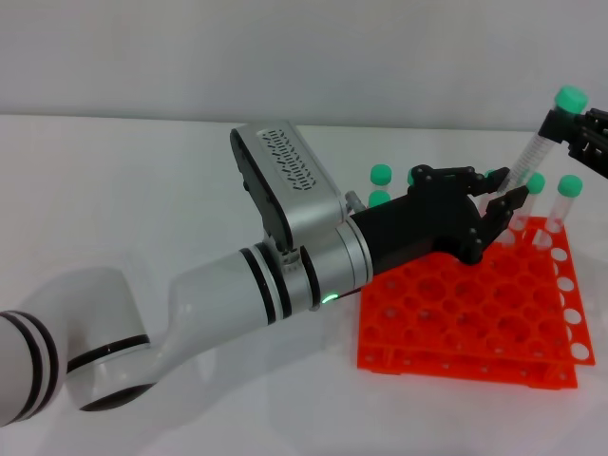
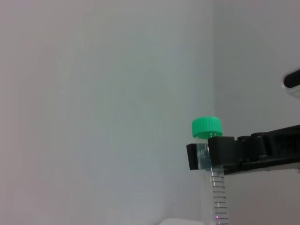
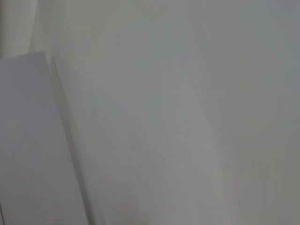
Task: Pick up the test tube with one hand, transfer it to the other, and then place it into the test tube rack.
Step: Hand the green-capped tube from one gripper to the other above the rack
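The test tube [image 1: 534, 147], clear with a green cap, hangs tilted in the air above the far right of the orange-red test tube rack [image 1: 446, 328]. My right gripper [image 1: 551, 125] enters from the right edge and is closing on the tube just below its cap. The left wrist view shows this gripper at the tube [image 2: 217, 192]. My left gripper [image 1: 508, 190] reaches across the rack, and its tips sit at the tube's lower end. It grips the tube.
Several other green-capped tubes stand in the rack's far row, some behind my left gripper [image 1: 380, 175] and two at the right [image 1: 570, 186]. My white left arm [image 1: 237, 285] crosses the table's middle. The right wrist view shows only blank grey surface.
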Controlling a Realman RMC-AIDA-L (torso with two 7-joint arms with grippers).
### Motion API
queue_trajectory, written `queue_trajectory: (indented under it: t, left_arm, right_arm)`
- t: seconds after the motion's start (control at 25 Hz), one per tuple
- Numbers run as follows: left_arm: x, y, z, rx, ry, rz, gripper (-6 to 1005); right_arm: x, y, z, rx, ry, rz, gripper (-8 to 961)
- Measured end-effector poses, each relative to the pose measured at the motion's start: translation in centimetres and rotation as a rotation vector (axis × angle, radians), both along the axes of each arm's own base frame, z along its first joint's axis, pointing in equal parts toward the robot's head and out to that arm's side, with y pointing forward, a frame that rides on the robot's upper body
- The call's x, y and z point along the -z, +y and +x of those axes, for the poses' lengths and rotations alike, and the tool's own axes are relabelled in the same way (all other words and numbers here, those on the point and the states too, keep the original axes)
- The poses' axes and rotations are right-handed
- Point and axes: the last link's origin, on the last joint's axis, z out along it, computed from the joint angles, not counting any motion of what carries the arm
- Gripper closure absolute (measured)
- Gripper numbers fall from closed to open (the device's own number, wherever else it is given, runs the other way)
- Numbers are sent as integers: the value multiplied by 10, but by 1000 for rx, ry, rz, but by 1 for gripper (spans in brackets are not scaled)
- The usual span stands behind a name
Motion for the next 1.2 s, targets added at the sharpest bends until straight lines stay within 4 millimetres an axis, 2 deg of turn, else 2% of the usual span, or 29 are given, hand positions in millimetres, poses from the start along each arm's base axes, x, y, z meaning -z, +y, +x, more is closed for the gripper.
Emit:
queue_trajectory:
  t: [0.28,0.72,0.96,1.2]
  left_arm:
    - [2,-1,0,4,13,-3,825]
    - [8,-4,-10,6,73,53,826]
    - [9,-7,-18,6,105,84,868]
    - [5,-18,-33,-30,78,153,729]
  right_arm:
    - [-1,-5,0,-23,7,1,762]
    - [-3,-9,1,-37,22,10,761]
    - [-6,-9,2,-32,33,30,761]
    - [-15,-13,16,19,42,93,760]
